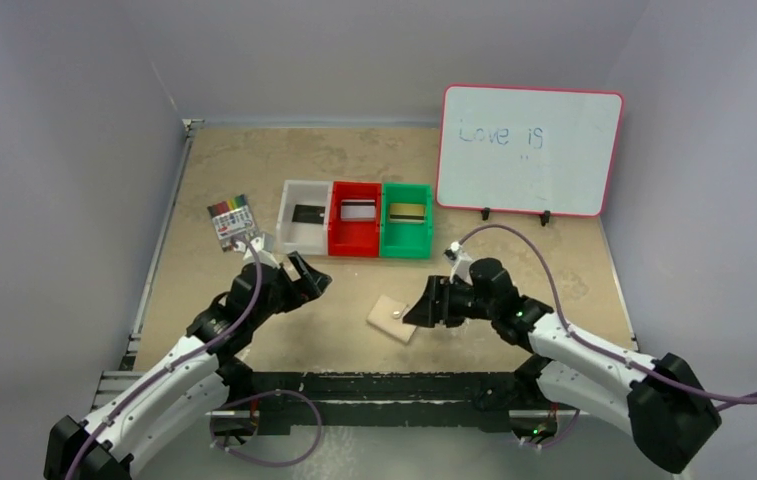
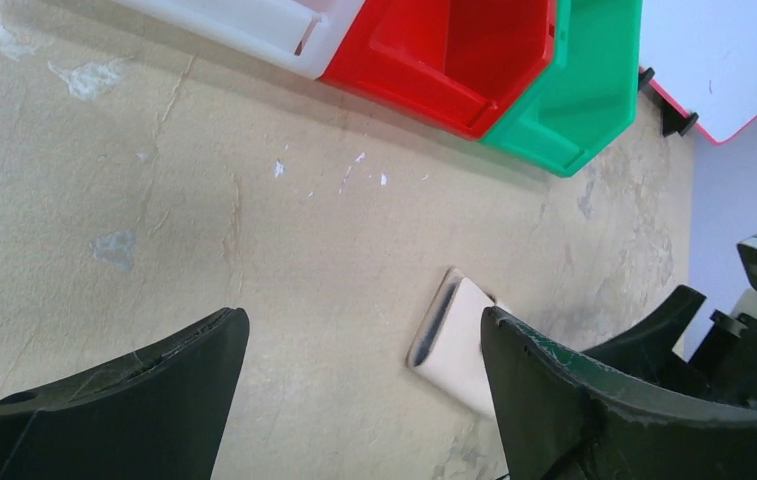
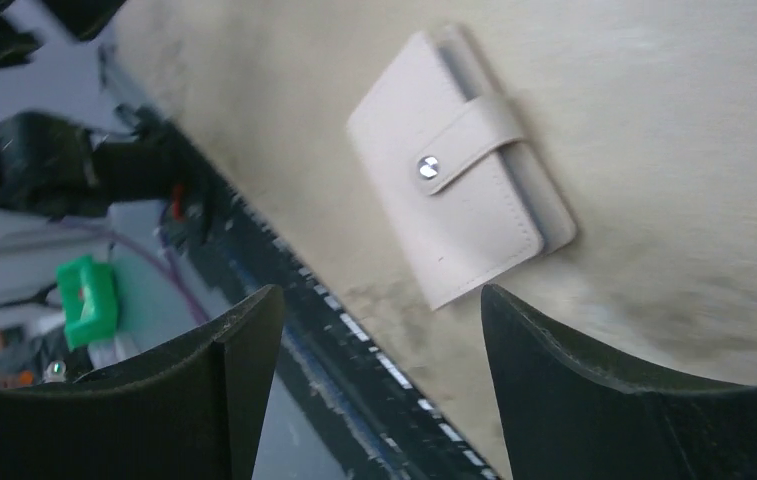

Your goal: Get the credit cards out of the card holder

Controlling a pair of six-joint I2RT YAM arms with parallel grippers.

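Observation:
The beige card holder (image 1: pixel 394 318) lies closed on the table, its snap tab fastened; it also shows in the right wrist view (image 3: pixel 459 165) and partly in the left wrist view (image 2: pixel 451 340). A black card (image 1: pixel 307 213) lies in the white bin (image 1: pixel 287 225), a silver-grey card (image 1: pixel 357 210) in the red bin (image 1: pixel 355 245), a gold card (image 1: pixel 407 212) in the green bin (image 1: pixel 406 248). My left gripper (image 1: pixel 312 280) is open and empty, left of the holder. My right gripper (image 1: pixel 419 310) is open and empty, just right of the holder.
A pack of coloured markers (image 1: pixel 232 222) lies at the far left. A whiteboard (image 1: pixel 529 150) with blue writing stands at the back right. The table's black front rail (image 1: pixel 374 385) runs close in front of the card holder.

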